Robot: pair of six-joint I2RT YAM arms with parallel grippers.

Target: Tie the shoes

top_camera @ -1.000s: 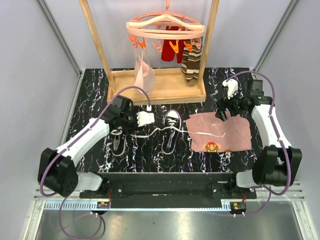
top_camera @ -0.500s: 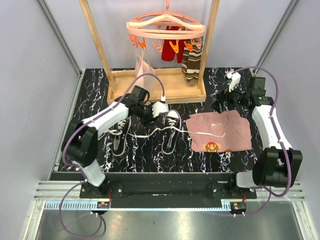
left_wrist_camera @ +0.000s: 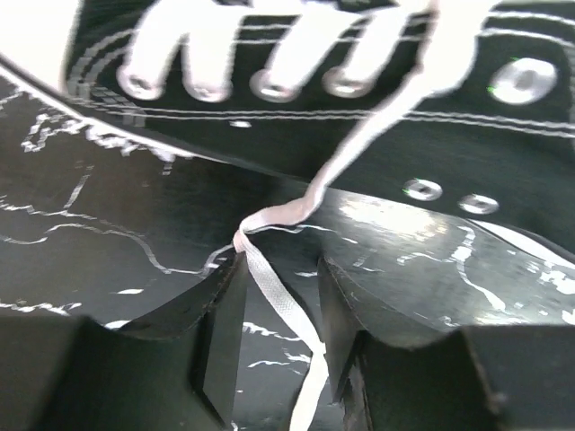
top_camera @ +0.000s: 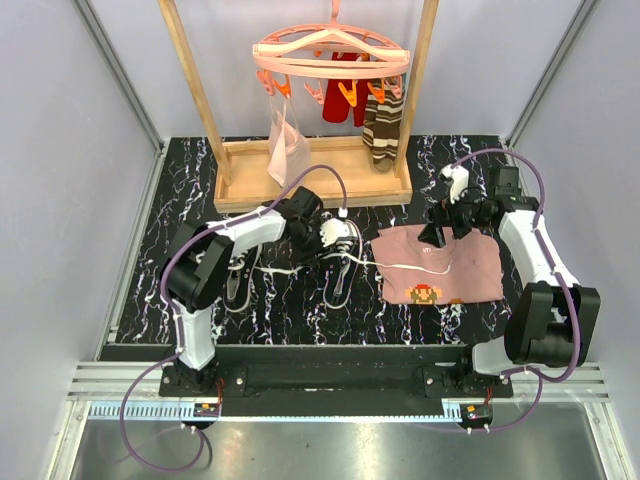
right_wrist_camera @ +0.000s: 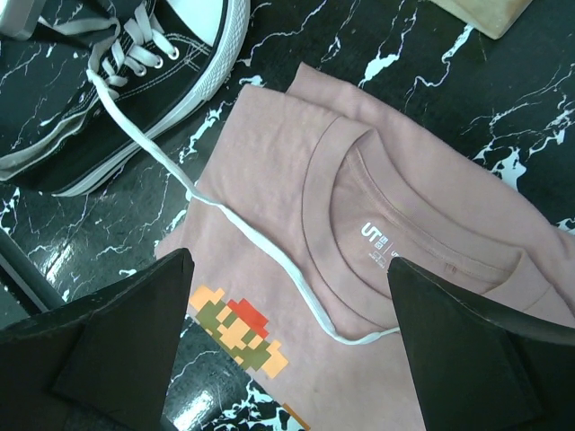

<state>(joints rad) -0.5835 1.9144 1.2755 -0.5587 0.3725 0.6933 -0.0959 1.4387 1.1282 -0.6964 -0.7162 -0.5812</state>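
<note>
Two black shoes with white toe caps lie on the dark marbled table, the left shoe and the right shoe. My left gripper is low beside the right shoe. Its jaws stand partly apart around a white lace that runs down from the eyelets. A gap shows beside the lace. My right gripper hangs wide open over the pink shirt. The shoe's other lace trails across that shirt below it.
A wooden rack stands at the back, with a pink peg hanger holding striped socks and a pale cloth. The pink shirt with a pixel figure lies right of the shoes.
My left arm has swung right, from over the left shoe to the right shoe's side, and its jaws have narrowed around the lace. The right gripper shifted slightly and stays wide open.
</note>
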